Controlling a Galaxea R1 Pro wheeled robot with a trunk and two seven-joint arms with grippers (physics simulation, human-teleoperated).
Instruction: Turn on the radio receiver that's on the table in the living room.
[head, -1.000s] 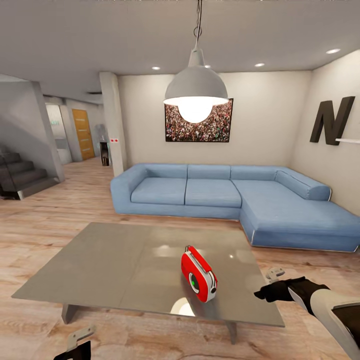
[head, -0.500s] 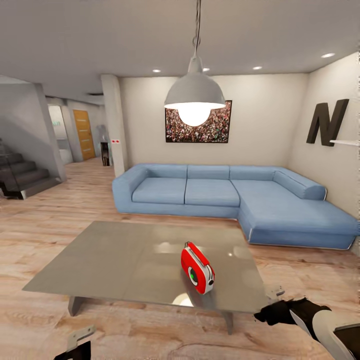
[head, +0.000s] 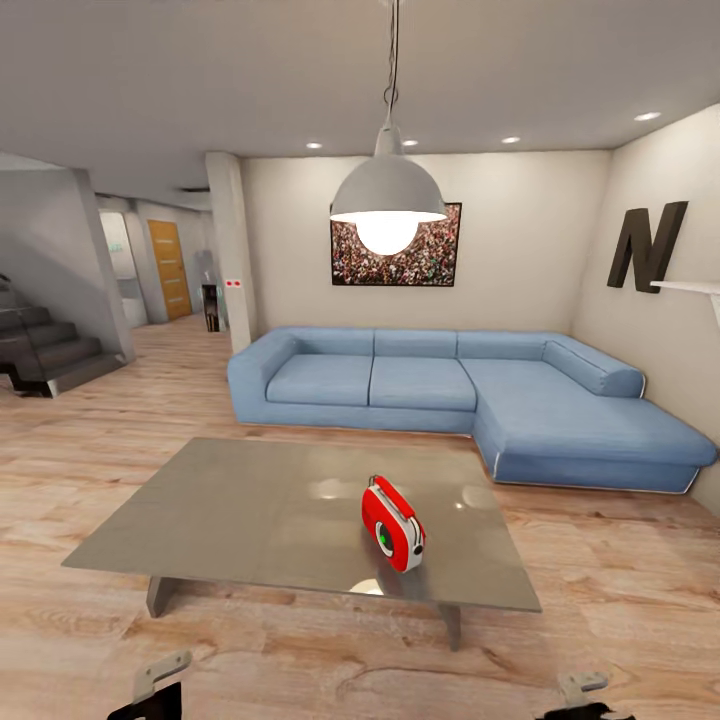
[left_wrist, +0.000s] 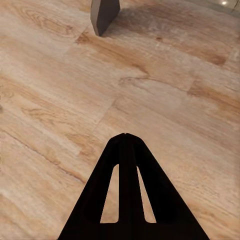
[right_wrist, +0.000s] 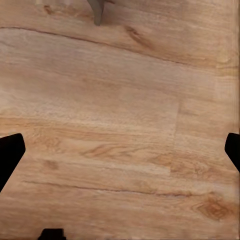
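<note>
The red radio receiver (head: 392, 524), with white trim and a round dial, stands upright on the right front part of the low grey table (head: 240, 510). My left gripper (left_wrist: 125, 136) is shut, its black fingers meeting at a point over the wood floor near a table leg (left_wrist: 104, 15). In the head view it sits at the bottom edge (head: 152, 690), short of the table. My right gripper (right_wrist: 120, 150) is open, fingers spread wide over bare floor. In the head view it peeks in at the bottom right (head: 585, 695). Neither gripper touches the radio.
Behind the table runs a light-blue L-shaped sofa (head: 450, 390). A grey dome pendant lamp (head: 388, 190) hangs over the table. A crowd picture (head: 395, 245) and a black letter N (head: 648, 245) are on the walls. Stairs (head: 40, 350) and a column (head: 230, 250) stand at left.
The head view has drawn back, so table and radio look smaller and farther. My right arm has dropped from beside the table's front right corner to the bottom edge.
</note>
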